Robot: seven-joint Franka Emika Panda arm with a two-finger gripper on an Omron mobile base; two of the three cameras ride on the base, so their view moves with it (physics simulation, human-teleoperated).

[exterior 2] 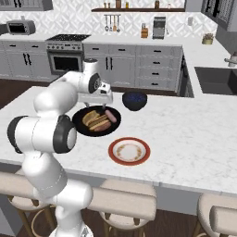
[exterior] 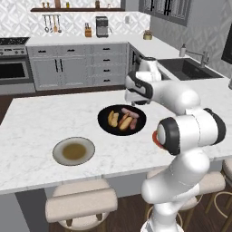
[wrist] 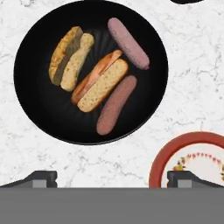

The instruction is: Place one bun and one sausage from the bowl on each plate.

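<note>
The wide black bowl (wrist: 35,105) lies on the marble counter and holds two split buns (wrist: 70,57) (wrist: 103,83) and two pinkish sausages (wrist: 129,43) (wrist: 116,105). My gripper (wrist: 113,179) hovers above the bowl's near side, open and empty, its fingertips (wrist: 41,178) spread wide. From the base views the gripper (exterior: 135,99) (exterior 2: 96,101) hangs over the bowl (exterior: 103,118) (exterior 2: 81,125). The grey-rimmed plate (exterior: 74,151) sits bare at the front left. The red-rimmed plate (exterior 2: 129,151) (wrist: 192,159) sits bare beside the bowl.
A dark-blue bowl (exterior 2: 134,100) stands just behind the black bowl, to its right. Padded stools (exterior: 81,204) line the counter's front edge. A sink (exterior: 188,68) is set in the far right counter.
</note>
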